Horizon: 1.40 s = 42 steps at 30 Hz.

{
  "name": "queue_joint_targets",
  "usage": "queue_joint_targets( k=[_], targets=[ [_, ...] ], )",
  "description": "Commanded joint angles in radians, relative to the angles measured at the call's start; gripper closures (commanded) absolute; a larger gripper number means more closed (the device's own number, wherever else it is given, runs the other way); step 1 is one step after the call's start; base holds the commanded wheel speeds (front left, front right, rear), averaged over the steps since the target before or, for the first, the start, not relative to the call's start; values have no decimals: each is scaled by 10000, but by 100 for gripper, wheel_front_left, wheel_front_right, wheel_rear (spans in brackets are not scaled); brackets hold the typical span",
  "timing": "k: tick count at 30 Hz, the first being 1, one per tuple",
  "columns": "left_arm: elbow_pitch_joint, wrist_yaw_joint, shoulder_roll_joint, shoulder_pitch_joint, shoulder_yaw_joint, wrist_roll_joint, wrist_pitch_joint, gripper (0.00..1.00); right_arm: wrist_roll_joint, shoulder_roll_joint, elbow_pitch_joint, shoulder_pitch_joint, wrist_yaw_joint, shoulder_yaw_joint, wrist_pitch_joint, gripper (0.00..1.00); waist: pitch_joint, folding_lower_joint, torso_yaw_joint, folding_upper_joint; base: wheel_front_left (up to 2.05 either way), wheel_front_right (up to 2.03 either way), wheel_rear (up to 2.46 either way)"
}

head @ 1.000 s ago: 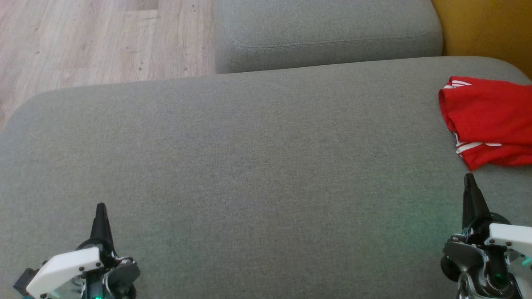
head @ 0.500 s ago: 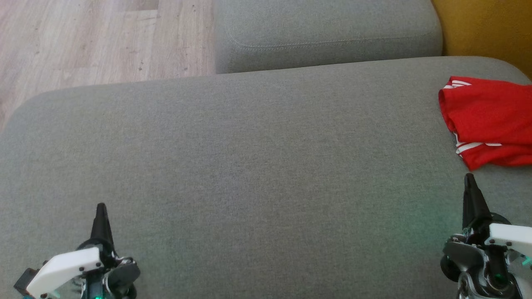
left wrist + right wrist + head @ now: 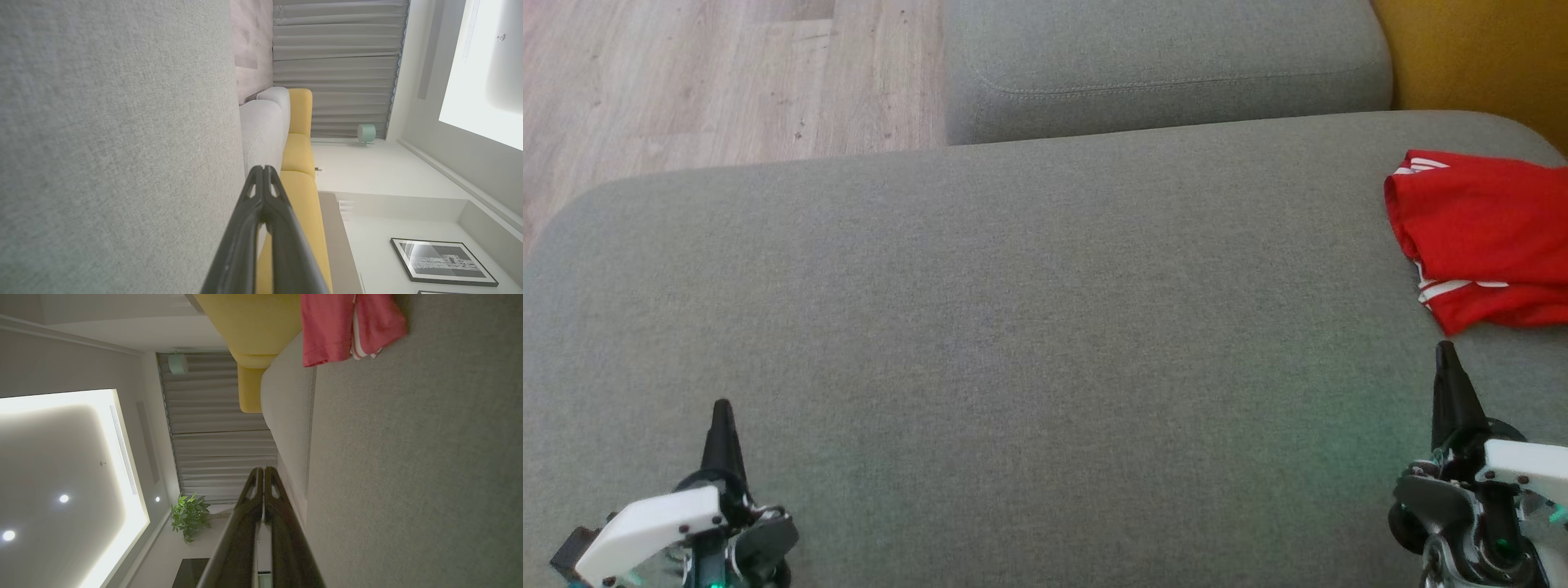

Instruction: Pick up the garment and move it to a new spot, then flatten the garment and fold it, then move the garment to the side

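The garment (image 3: pixel 1486 237) is red with white stripes and lies bunched at the far right of the grey sofa seat (image 3: pixel 1013 327), running off the head view's right edge. In the right wrist view the garment (image 3: pixel 347 326) shows at the top. My right gripper (image 3: pixel 1445 351) is shut and empty, a short way in front of the garment's near corner, its fingertips (image 3: pixel 263 470) pressed together. Far from the garment, at the lower left, my left gripper (image 3: pixel 721 406) is shut too, with nothing in it; its fingertips (image 3: pixel 263 168) meet.
A second grey cushion (image 3: pixel 1168 65) lies beyond the seat. Wooden floor (image 3: pixel 686 82) shows at the upper left, past the seat's rounded edge. A yellow sofa part (image 3: pixel 1478 57) stands at the upper right behind the garment.
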<state>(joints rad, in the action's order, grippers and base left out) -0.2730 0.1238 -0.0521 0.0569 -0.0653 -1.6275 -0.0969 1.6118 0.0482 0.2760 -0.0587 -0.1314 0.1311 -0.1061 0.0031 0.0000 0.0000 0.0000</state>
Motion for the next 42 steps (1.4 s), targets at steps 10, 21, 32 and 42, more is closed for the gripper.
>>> queue_joint_targets(
  k=[10,21,32,42],
  targets=[
    [282,69,-59,502,-383,105,-81,100,-14,43,-314,-490,7,-195,-53,100,0,0,0,0,0,0,0],
    [282,69,-49,503,-398,117,-93,100,-18,39,-314,-490,7,-190,-57,100,0,0,0,0,0,0,0],
    [281,69,-39,504,-413,129,-105,100,-22,36,-313,-491,7,-185,-61,100,0,0,0,0,0,0,0],
    [281,69,-31,506,-424,139,-114,100,-25,34,-313,-491,7,-181,-64,100,0,0,0,0,0,0,0]
  ],
)
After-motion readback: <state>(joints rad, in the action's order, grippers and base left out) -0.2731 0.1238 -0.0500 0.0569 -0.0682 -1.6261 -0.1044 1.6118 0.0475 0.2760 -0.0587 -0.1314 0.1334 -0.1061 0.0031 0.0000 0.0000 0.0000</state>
